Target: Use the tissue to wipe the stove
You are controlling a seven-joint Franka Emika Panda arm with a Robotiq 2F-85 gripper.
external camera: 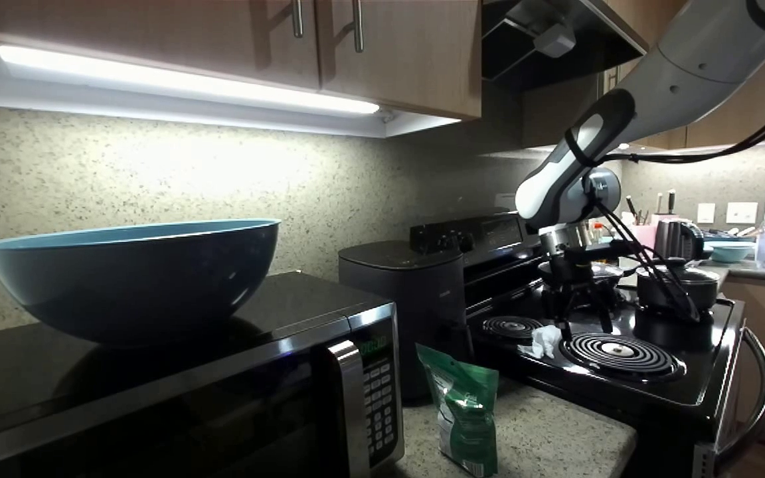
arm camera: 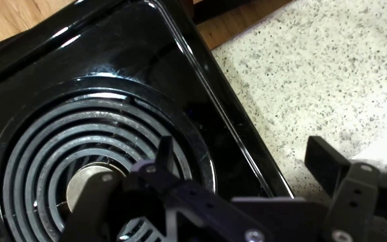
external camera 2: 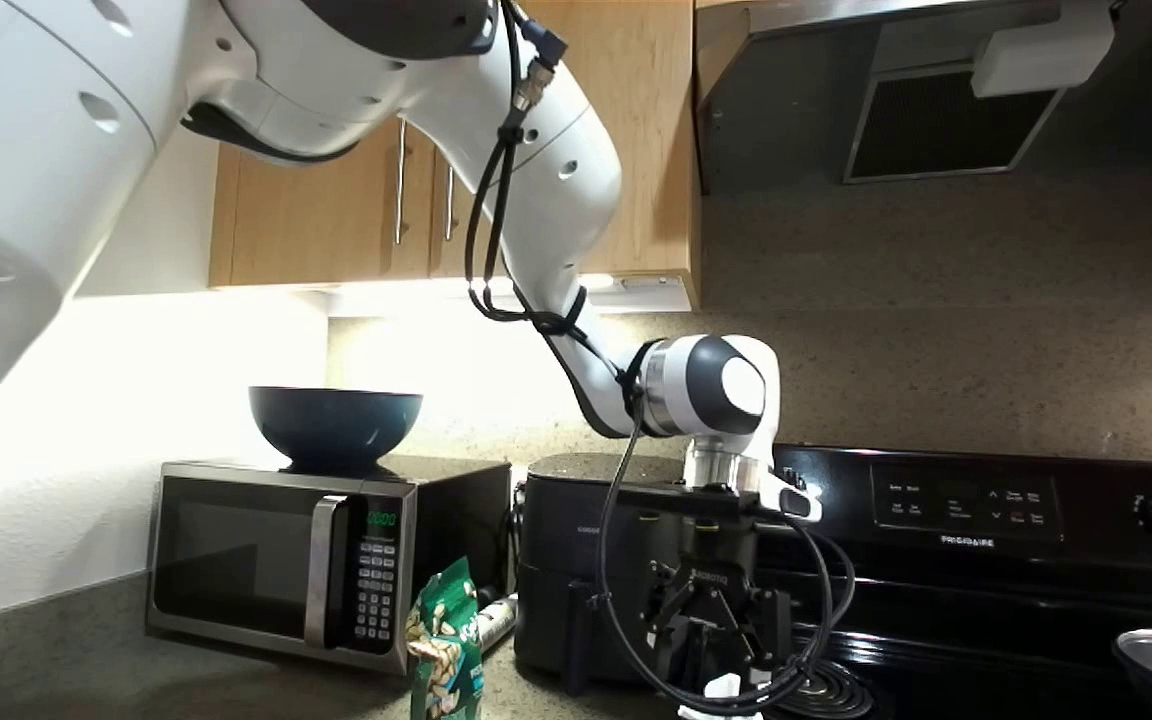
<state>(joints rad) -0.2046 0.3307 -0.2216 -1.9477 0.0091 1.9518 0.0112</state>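
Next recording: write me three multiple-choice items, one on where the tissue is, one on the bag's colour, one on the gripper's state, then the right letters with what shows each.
1. Where is the tissue?
A) in the bowl
B) on the microwave
C) on the stove

2. What colour is the bag mostly?
A) green
B) red
C) purple

3. How does the gripper stand?
A) shut on the bag
B) open
C) fully shut on nothing

1: C, as an exterior view shows it on the black top beside a coil burner.
2: A, as both exterior views show its green wrapping.
3: B, as the wrist view shows a wide gap between its jaws.
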